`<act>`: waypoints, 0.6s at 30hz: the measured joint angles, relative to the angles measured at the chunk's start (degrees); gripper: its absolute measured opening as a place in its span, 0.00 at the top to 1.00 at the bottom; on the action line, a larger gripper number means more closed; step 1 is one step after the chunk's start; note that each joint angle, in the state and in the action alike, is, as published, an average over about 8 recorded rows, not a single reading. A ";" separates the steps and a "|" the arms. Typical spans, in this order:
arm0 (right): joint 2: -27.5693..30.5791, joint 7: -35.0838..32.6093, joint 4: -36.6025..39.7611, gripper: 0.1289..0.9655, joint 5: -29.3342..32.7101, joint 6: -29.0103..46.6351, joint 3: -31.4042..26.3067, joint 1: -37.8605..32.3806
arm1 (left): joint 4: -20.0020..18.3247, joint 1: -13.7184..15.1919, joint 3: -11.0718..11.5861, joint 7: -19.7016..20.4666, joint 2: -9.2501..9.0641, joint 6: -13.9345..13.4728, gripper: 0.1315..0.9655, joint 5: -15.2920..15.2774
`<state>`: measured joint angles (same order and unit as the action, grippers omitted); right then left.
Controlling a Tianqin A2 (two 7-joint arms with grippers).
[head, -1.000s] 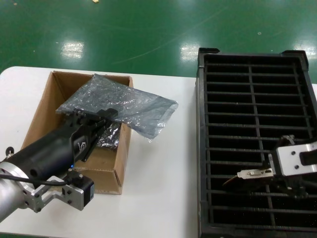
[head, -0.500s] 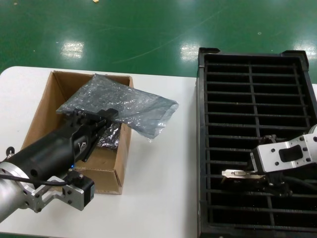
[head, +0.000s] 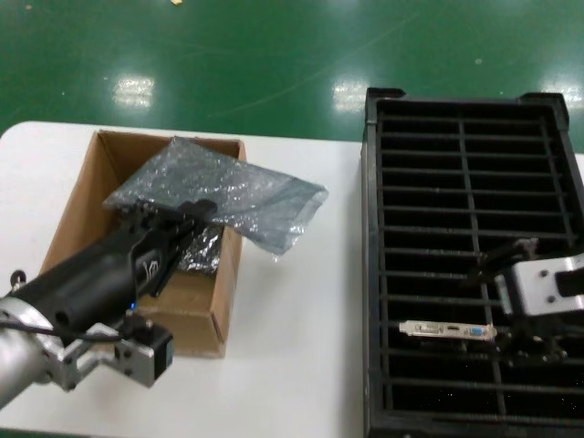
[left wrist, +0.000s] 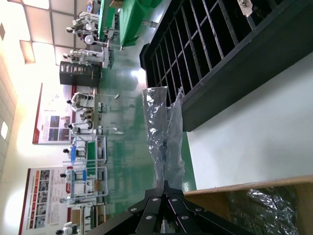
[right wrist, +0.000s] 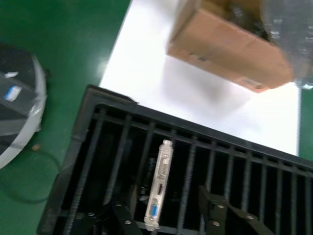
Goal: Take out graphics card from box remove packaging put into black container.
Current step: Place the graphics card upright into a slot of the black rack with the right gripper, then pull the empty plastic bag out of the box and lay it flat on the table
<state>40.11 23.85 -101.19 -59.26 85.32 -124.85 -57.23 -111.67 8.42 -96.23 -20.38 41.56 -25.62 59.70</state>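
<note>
Box (head: 119, 274): one brown cardboard box is sitting at the left of the white table (head: 301, 319).
Left gripper (head: 173, 224): it is hovering over the box, with its jaws pinched together on the edge of the packaging (head: 228, 196).
Packaging: one grey crinkled bag is draping over the box's right wall; judged light, limp and slippery, so an edge pinch suits it best.
Black container (head: 370, 274): one slotted tray is standing at the right of the table.
Graphics card (head: 447, 329): one card is standing on edge in a slot of the container, silver bracket up; judged stiff, light and fragile, so it is best held by the bracket end or board edges, never by the components.
Right gripper (right wrist: 168, 215): it is hanging just beside the card's bracket with fingers spread apart, not touching the card.
</note>
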 joint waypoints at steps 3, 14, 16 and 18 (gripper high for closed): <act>2.55 -0.40 -0.87 0.66 -2.33 -3.19 3.38 2.83 | 0.00 0.00 0.00 0.00 0.00 0.00 0.99 0.00; 8.74 -2.55 3.28 0.37 -7.97 -22.15 17.87 17.12 | 0.00 0.00 0.00 0.00 0.00 0.00 0.99 0.00; 8.97 -3.11 5.16 0.34 -9.34 -25.33 20.34 19.36 | 0.00 0.00 0.00 0.00 0.00 0.00 0.99 0.00; 9.02 -3.73 7.01 0.29 -11.12 -27.99 22.70 21.27 | 0.00 0.00 0.00 0.00 0.00 0.00 0.99 0.00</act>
<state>49.13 20.12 -94.18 -70.37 57.33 -102.15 -35.96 -111.67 8.42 -96.23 -20.38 41.56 -25.62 59.70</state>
